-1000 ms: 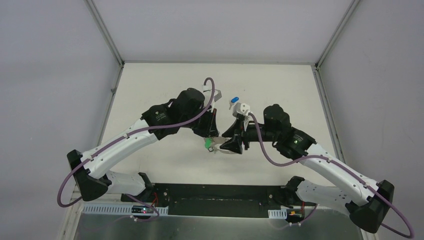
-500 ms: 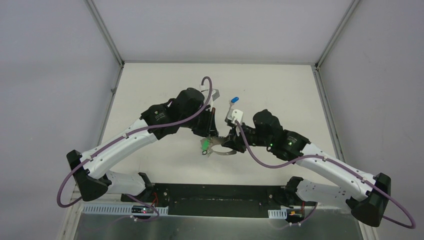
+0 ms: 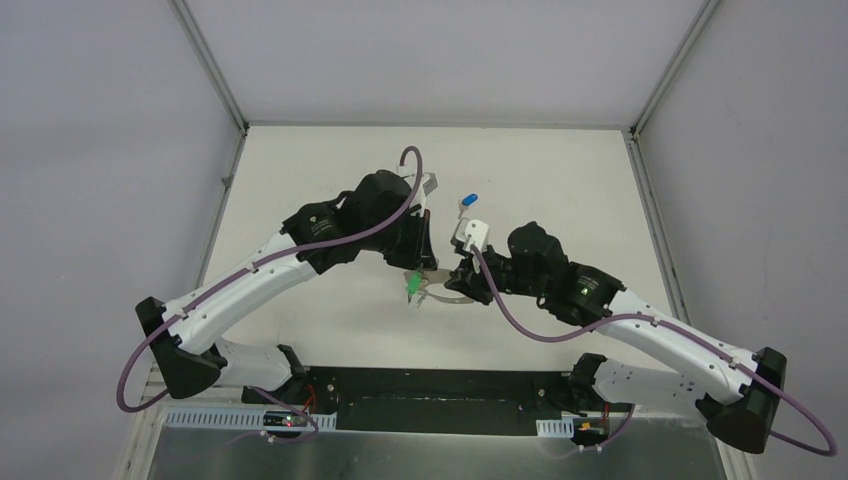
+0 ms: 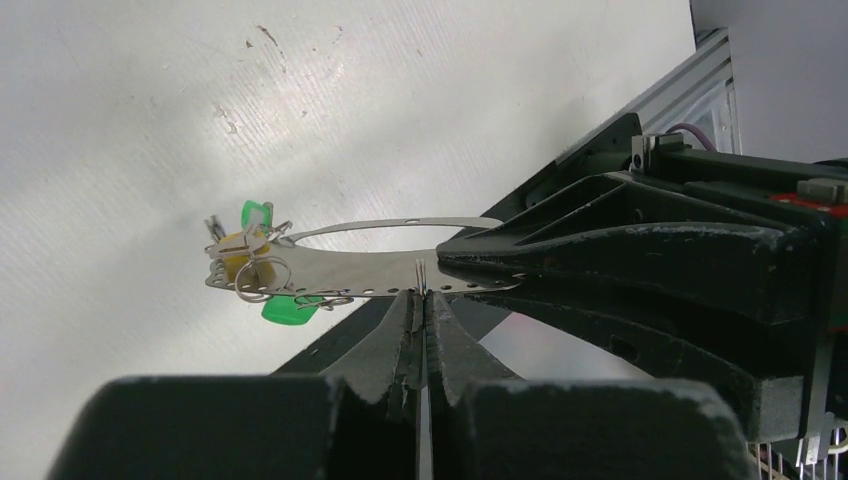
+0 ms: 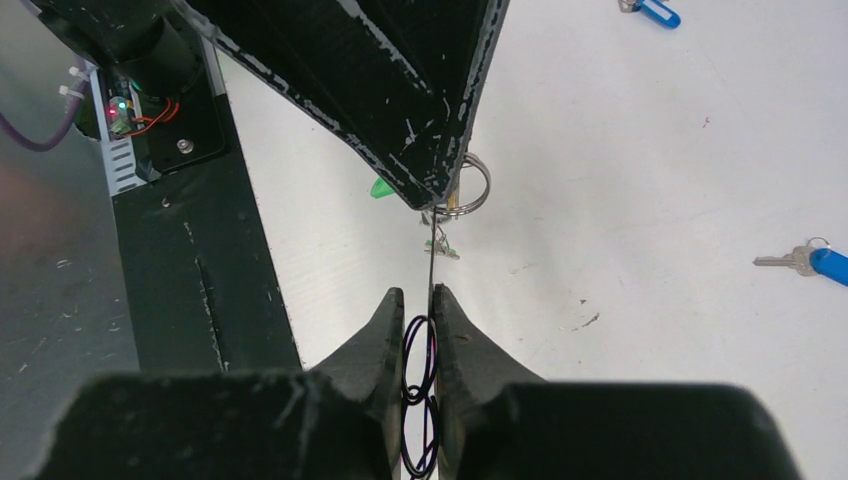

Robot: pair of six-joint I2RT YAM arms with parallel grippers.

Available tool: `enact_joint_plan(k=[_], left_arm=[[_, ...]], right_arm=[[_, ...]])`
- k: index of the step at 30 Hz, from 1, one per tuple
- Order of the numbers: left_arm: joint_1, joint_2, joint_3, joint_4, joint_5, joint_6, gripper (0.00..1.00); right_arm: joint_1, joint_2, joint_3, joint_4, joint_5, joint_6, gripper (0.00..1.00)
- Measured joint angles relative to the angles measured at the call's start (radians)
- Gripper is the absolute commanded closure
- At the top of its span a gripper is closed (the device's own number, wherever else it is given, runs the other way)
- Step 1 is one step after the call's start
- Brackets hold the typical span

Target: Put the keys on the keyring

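Observation:
The keyring (image 4: pixel 340 268) is a flat silver perforated hoop held off the table between both arms. Green-tagged keys (image 4: pixel 285 308) and a yellow-tagged key (image 4: pixel 240 250) hang from small wire rings at its far rim. My left gripper (image 4: pixel 422 295) is shut, and two thin wire ends poke out of its tips against the hoop's near rim. My right gripper (image 5: pixel 417 293) is closed on the hoop's edge (image 5: pixel 432 260), seen edge-on here. In the top view the hoop (image 3: pixel 440 297) lies between the left gripper (image 3: pixel 428 268) and the right gripper (image 3: pixel 458 283), beside a green tag (image 3: pixel 411 289).
Two blue-tagged keys lie loose on the white table, one (image 5: pixel 828 263) to the right and one (image 5: pixel 655 13) farther off. The top view shows one blue key (image 3: pixel 468 200) behind the grippers. The black base rail (image 3: pixel 430 385) runs along the table's near edge.
My right gripper has moved left and closed onto the keyring's rim. The left gripper stayed shut and lifted slightly, and the hoop shifted a little with them.

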Motion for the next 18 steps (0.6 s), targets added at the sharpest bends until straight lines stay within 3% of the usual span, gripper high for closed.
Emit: enact_joint_plan(k=[18], left_arm=[[0.000, 0.149, 0.192, -0.205, 0.011, 0.003, 1.00]], right_arm=[[0.056, 0.000, 0.009, -0.030, 0.126, -0.082, 1.00]])
